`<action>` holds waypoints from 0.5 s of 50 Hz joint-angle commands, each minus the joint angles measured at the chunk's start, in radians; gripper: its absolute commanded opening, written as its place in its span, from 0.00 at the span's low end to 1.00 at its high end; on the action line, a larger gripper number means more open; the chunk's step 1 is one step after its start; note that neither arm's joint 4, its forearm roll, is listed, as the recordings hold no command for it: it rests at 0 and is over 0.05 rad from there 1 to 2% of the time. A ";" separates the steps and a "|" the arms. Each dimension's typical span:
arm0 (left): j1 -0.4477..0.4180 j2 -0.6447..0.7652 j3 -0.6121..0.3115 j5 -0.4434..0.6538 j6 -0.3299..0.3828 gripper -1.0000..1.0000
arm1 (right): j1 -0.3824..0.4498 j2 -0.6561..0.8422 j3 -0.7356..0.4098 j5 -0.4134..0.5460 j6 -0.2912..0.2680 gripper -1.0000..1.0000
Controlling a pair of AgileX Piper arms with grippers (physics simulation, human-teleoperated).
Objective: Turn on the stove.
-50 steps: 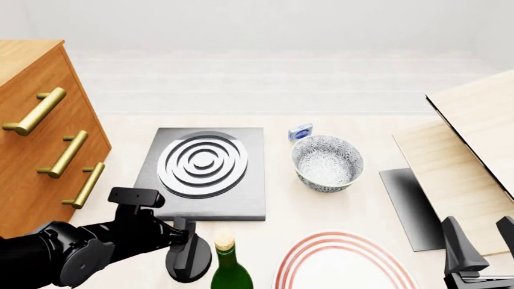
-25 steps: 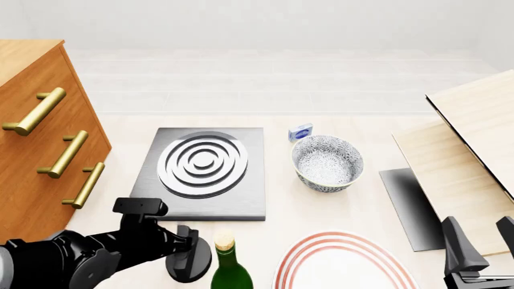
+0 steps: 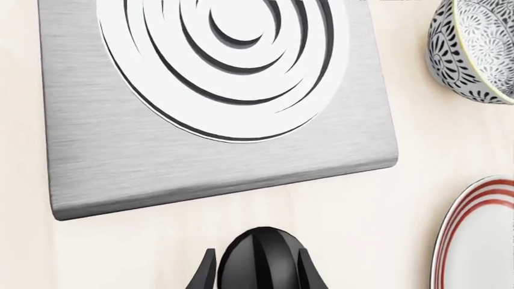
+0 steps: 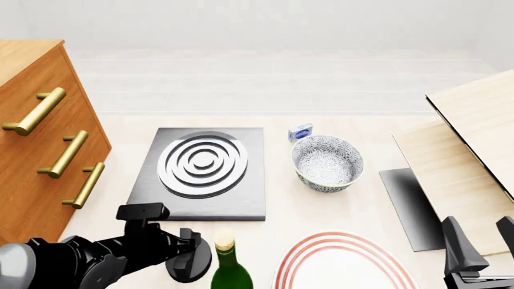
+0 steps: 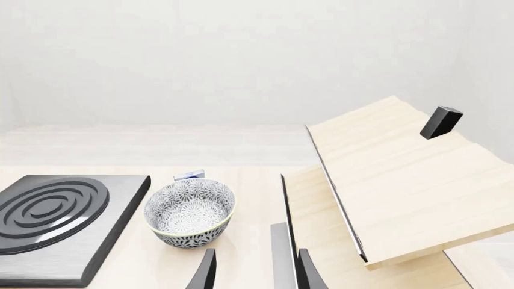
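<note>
Where the pale wood table [image 4: 321, 211] meets a plain white room, the stove [image 4: 204, 171] lies left of centre. The bottle [image 4: 230, 268] and plate [image 4: 345, 265] are cut off below. The left gripper [image 3: 257, 274] has its fingers open on either side of the black knob [image 3: 259, 262], just below the slab. The right gripper [image 5: 253, 271], lower right, stands open.

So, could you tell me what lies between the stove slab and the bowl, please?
Only bare table between the slab and the bowl, shown in the front view.
</note>
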 commanded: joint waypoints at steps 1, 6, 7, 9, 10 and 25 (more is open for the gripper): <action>-0.002 0.058 0.023 -0.057 -0.016 1.00 | 0.000 0.000 0.000 0.000 0.000 1.00; 0.009 0.060 0.027 -0.061 -0.015 1.00 | 0.000 0.000 0.000 0.000 0.000 1.00; 0.016 0.052 0.025 -0.053 -0.011 1.00 | 0.000 0.000 0.000 0.000 0.000 1.00; 0.033 0.043 0.023 -0.041 -0.001 1.00 | 0.000 0.000 0.000 0.000 0.000 1.00; 0.033 0.043 0.023 -0.041 -0.001 1.00 | 0.000 0.000 0.000 0.000 0.000 1.00; 0.115 0.006 0.027 -0.012 0.042 1.00 | 0.000 0.000 0.000 0.000 0.000 1.00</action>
